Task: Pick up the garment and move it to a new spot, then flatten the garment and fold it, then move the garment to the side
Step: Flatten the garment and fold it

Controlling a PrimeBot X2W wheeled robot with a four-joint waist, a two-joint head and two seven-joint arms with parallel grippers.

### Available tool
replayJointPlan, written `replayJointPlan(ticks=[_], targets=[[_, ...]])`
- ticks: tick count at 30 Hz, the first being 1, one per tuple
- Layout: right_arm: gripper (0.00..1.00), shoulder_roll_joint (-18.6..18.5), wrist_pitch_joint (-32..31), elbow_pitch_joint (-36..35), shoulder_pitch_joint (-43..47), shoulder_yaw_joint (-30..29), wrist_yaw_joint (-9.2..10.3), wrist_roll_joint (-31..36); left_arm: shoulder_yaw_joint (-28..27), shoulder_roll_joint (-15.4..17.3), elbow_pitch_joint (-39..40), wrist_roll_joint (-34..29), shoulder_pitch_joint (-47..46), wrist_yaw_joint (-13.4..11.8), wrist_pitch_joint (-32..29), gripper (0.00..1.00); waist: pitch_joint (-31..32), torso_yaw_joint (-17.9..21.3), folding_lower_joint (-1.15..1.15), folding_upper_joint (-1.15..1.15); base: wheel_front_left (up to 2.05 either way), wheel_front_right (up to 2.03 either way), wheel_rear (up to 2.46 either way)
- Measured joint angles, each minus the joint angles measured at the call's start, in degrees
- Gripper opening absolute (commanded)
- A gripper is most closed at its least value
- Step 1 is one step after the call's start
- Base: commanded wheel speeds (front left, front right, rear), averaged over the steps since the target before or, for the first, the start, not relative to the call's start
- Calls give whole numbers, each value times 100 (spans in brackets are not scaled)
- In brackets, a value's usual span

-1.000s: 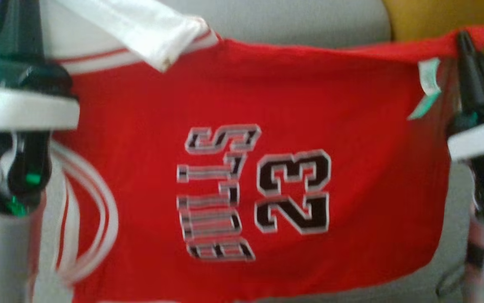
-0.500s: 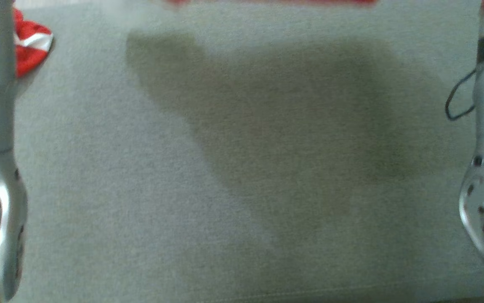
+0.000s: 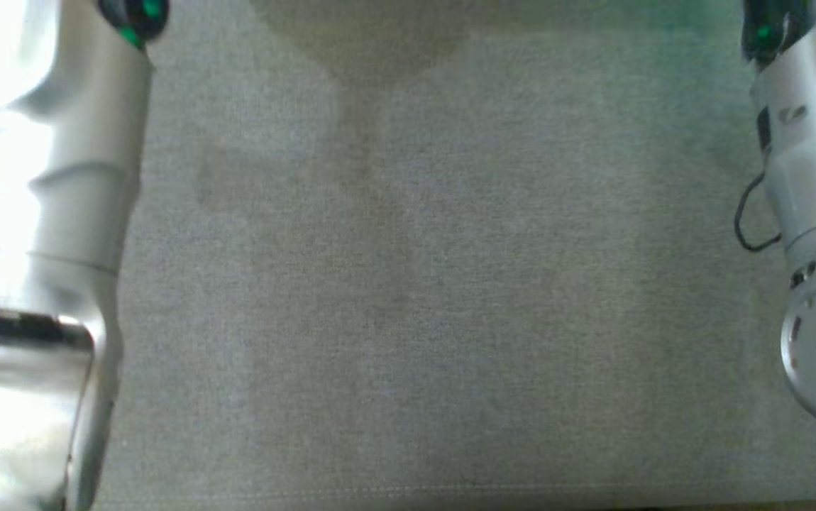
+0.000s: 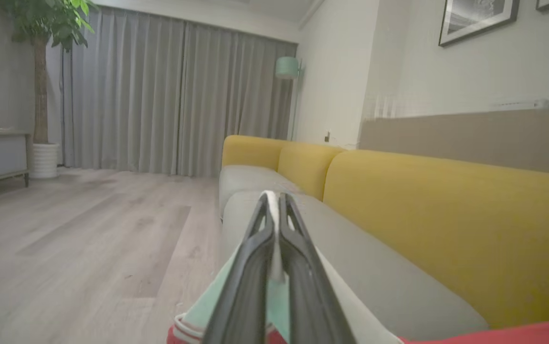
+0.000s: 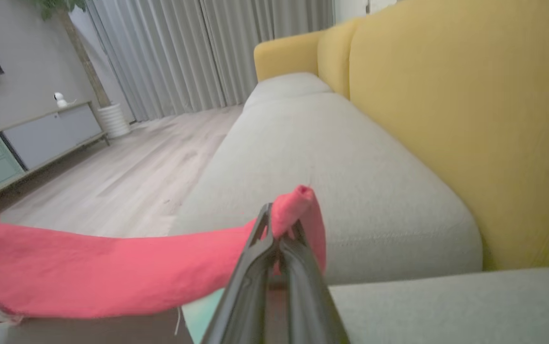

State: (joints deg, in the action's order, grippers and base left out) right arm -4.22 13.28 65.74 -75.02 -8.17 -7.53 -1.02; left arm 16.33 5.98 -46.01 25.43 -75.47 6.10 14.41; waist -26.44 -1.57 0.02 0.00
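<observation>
Garment [image 5: 88, 272], red, in right end effector [image 5: 280, 228]

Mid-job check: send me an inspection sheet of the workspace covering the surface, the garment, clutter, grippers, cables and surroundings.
Surface: grey sofa seat, bare in the head view, with a faint shadow near the top edge.
Job's things: red garment, held up off the seat and stretching away from the right gripper.
Clutter: nothing seen.
Grippers: left gripper, fingers shut on a pale edge of the garment; right gripper, fingers shut on a bunched red corner.
Cables: black cable looping beside the right forearm, clear of the seat.
Surroundings: yellow backrest, grey curtains, potted plant, wood floor, framed picture.
</observation>
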Motion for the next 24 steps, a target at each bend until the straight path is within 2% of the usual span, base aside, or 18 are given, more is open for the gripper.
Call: replayJointPlan(ticks=[5, 10, 13, 19, 24], targets=[[0, -8, 93, 189, 243, 14, 0, -222, 24, -82, 234, 167, 716, 103, 14, 0, -287, -121, 0, 0, 0, 0, 0], [0, -9, 94, -16, 695, 201, 0, -603, 11, -41, 889, 367, 1582, 104, 31, 0, -173, -154, -3, 0, 0, 0, 0], [0, -12, 94, -327, 1060, 417, 0, -792, 16, 66, 1384, 602, 2195, 105, 31, 0, -11, -117, -2, 0, 0, 0, 0], [0, -3, 110, -925, 2050, 773, 0, -1355, 21, 538, 2292, 705, 3744, 146, 30, 0, 499, -10, -3, 0, 0, 0, 0], [0, 9, 110, -1365, 3105, 791, 0, -1684, 101, 611, 2646, 713, 4969, 146, 30, 0, 1078, 27, -4, 1, 0, 0, 0]])
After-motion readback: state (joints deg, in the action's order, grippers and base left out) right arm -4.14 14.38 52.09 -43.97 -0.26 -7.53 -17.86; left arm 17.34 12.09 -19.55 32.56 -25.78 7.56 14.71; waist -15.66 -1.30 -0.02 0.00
